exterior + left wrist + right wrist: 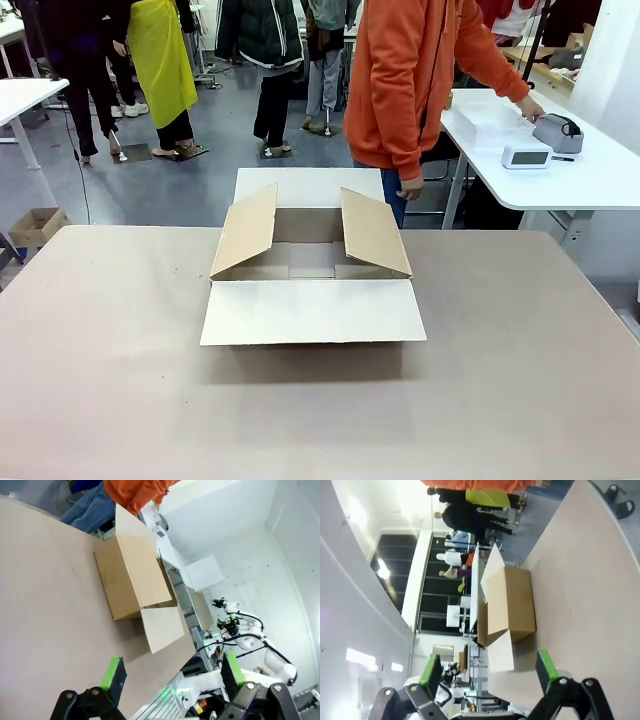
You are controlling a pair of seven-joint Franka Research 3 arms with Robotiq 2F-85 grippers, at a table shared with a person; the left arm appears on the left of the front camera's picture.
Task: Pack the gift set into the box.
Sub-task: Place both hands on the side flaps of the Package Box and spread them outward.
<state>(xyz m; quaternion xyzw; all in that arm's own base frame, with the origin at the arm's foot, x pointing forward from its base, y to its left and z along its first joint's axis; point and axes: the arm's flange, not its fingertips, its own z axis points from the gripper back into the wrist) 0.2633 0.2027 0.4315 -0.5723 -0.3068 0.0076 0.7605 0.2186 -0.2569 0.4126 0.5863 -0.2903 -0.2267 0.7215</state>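
The box point(310, 265) stands in the middle of the brown table point(120, 380) with all four flaps open and nothing inside it. It also shows as the box point(132, 575) in the left wrist view and the box point(512, 605) in the right wrist view, well ahead of both grippers. My left gripper point(172, 672) is open and holds nothing. My right gripper point(487, 669) is open and holds nothing too. The gift set's white tray point(487, 122), grey pouch point(558, 132) and white device point(525, 155) lie on a side table. The hand point(530, 108) of a person in orange reaches to them.
The person in orange point(420, 80) stands at the far edge, just right of the box. The white side table point(600, 180) is at the far right. A small carton point(35, 225) sits on the floor at the left. Other people stand farther back.
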